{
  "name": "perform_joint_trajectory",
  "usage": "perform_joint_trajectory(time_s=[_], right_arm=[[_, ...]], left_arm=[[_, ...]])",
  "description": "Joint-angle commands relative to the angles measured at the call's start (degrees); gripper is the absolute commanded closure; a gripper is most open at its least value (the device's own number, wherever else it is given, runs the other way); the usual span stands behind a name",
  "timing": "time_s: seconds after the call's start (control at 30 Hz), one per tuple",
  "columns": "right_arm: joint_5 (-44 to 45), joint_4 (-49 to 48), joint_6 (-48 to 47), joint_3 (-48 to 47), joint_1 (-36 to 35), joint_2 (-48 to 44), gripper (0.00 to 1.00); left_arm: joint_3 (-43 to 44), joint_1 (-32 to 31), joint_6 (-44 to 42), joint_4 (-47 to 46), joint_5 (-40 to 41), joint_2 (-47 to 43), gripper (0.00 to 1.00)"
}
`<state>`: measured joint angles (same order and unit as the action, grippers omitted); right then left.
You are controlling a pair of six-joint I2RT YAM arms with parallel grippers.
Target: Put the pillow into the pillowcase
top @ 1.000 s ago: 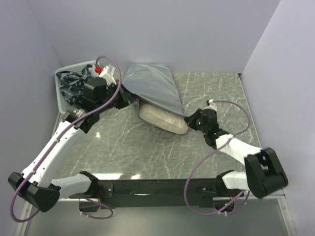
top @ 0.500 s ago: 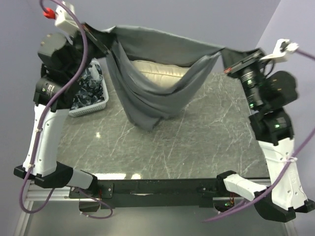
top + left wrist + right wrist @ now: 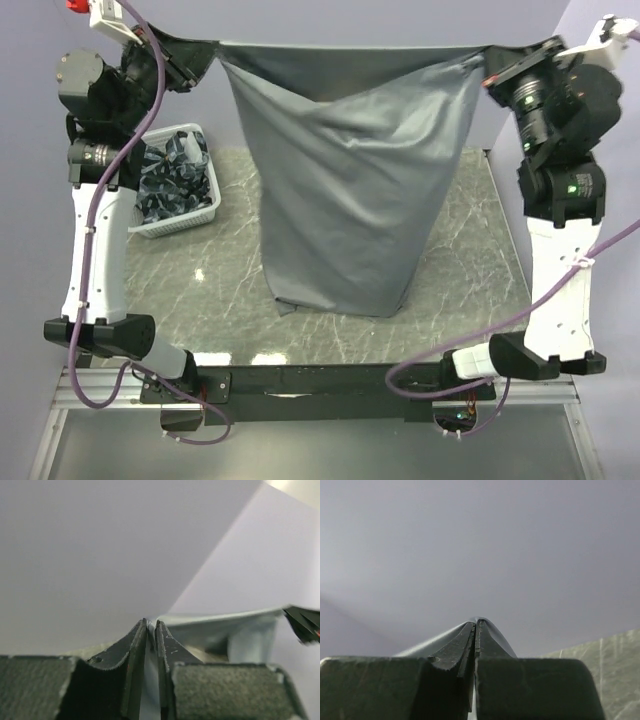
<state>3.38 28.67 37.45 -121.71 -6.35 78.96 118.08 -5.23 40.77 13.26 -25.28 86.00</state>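
No writing, label, brand or number can be read in any view: none is seen on the pillowcase [image 3: 340, 200] stretched between the jaws, nor on the basket [image 3: 187, 216] below them.

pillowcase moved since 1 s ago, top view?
Yes, upward. The pillowcase lay fairly smooth over the pillow; now it hangs stretched between the left gripper and right gripper, top edge high against the back wall, hem dangling over the table.
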Motion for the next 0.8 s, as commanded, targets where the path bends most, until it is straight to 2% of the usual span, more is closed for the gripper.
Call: perform_joint_trajectory(time_s=[0.0,0.03,0.07,0.13,0.3,0.33,0.37,0.43,0.47,0.5,0.53,0.57,0.67,0.77], right_arm=[[-1.52,-4.4,5.43,-8.34,9.48,0.75,1.0],[-2.49,-4.41,6.48,-9.85,10.64,2.5,1.0],[-3.19,-4.32,8.67,-11.43,12.05,3.47,1.0],[-7.41,-5.37,10.7,-15.3,14.34,5.84,1.0],[-7.86,-8.01,12.29,-15.93,14.87,7.09,1.0],[-8.82,-9.32,13.34,-15.58,15.31,6.74,1.0],[-9.96,-10.03,13.87,-15.31,15.31,6.65,1.0],[-13.11,-11.6,15.1,-14.7,15.14,6.04,1.0],[-14.26,-12.31,15.45,-14.17,14.88,5.68,1.0],[-15.23,-12.75,15.72,-13.12,14.7,5.07,1.0],[-16.9,-13.45,15.98,-12.68,14.53,4.28,1.0],[-17.78,-13.81,15.99,-12.24,14.26,3.75,1.0],[-20.5,-13.55,15.64,-12.14,13.12,2.43,1.0],[-22.18,-13.63,14.93,-10.05,11.72,0.5,1.0]], left_arm=[[-5.57,0.49,9.12,-17.1,-16.27,-0.3,0.8],[-6.54,0.4,10.54,-20.6,-18.03,-0.3,0.81],[-6.98,0.4,11.69,-21.94,-19.79,-0.04,0.87],[-6.64,0.31,12.93,-20.91,-21.04,-0.48,0.92],[-5.76,-0.65,14.94,-22.13,-22.0,-4.78,0.94],[-4.8,-1.96,13.73,-20.39,-20.88,-4.87,0.92],[-2.18,-2.84,11.54,-13.5,-19.04,-4.79,0.87],[-1.89,-5.56,3.46,-7.65,-12.12,-4.7,0.67],[-4.76,-6.1,0.65,-6.41,-10.25,-5.05,0.58],[-7.05,-6.45,-0.25,-6.66,-8.66,-5.05,0.54],[-9.51,-7.32,-1.21,-7.62,-7.52,-5.14,0.43],[-14.93,-7.77,-2.79,-8.76,-4.55,-4.96,0.39],[-22.17,-9.18,-4.38,-12.81,-0.93,-1.64,0.34],[-24.29,-11.46,-7.97,-16.06,0.13,3.37,0.34]])
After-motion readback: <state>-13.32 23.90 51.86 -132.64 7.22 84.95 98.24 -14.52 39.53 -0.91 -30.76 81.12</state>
